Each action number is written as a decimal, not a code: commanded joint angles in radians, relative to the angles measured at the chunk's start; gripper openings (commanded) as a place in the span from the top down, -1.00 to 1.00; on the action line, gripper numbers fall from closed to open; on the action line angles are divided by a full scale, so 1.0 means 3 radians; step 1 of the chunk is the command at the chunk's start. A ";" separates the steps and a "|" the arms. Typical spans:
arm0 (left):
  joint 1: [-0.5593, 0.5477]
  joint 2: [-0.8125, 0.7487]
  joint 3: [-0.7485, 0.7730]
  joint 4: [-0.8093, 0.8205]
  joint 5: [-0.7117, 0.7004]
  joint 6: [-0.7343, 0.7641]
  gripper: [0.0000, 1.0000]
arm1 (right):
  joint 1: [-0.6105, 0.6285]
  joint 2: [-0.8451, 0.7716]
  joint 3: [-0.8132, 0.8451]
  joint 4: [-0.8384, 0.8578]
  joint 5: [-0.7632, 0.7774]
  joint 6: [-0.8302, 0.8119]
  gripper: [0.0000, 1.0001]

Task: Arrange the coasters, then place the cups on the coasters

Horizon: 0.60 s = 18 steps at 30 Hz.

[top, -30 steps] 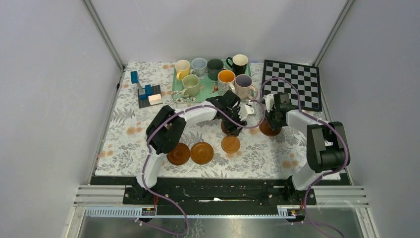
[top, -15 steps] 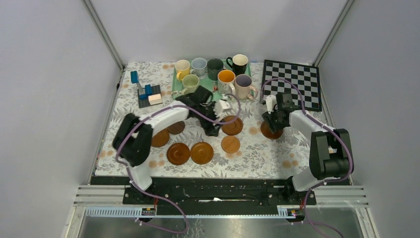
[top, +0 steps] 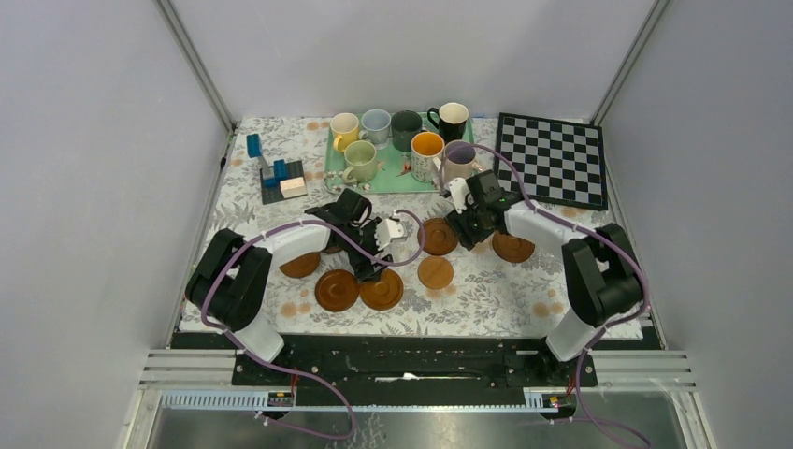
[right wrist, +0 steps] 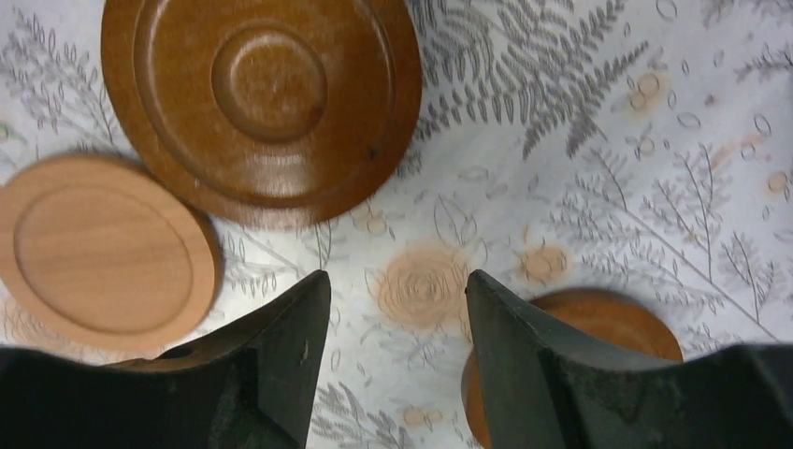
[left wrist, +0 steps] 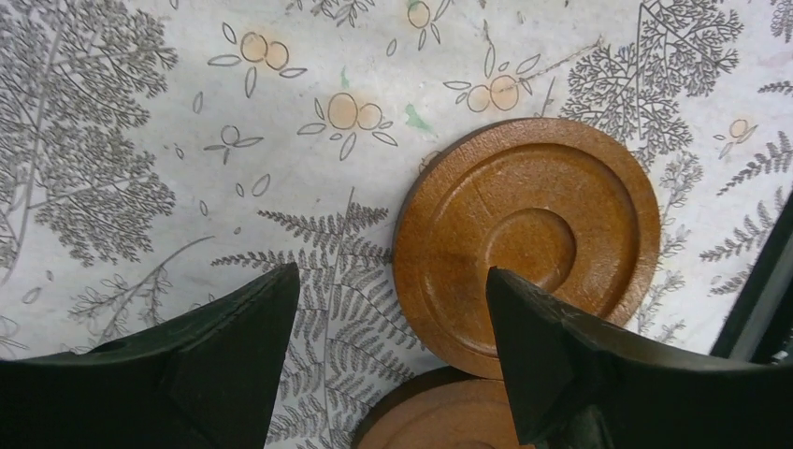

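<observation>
Left gripper (left wrist: 391, 281) jaws apart, empty, orange-brown coaster (left wrist: 528, 238) ahead, partly under its right finger; right gripper (right wrist: 397, 281) jaws apart, empty, dark coaster (right wrist: 262, 103) ahead-left; judgement: straddle one rim squarely before closing, set discs well apart; cups (top: 406, 126) stand beyond both.

White tablecloth (top: 234, 234) printed with grey ferns and orange blossoms. On the green floral tray (top: 388, 178): yellow mug (top: 344, 124), pale blue mug (top: 376, 122), dark green mug (top: 406, 123), pale green mug (top: 360, 161), black mug (top: 453, 116) white inside. Right of the tray, a black-and-white checkerboard (top: 556, 154). Coasters (top: 382, 288) range orange-brown to dark brown.
</observation>
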 commanded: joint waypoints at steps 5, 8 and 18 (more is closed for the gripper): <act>-0.0015 -0.0156 -0.0138 0.0339 0.0033 0.0426 -0.55 | 0.0265 0.0493 0.0565 0.0216 -0.0034 0.0316 -0.31; -0.0014 -0.0169 -0.0177 0.0353 0.0007 0.0464 -0.54 | 0.0376 0.0552 0.0585 0.0280 -0.0001 0.0348 -0.32; -0.0051 -0.0127 -0.0230 0.0434 -0.0086 0.0461 -0.43 | 0.0475 0.0944 0.0622 0.0274 0.0492 0.0345 -0.25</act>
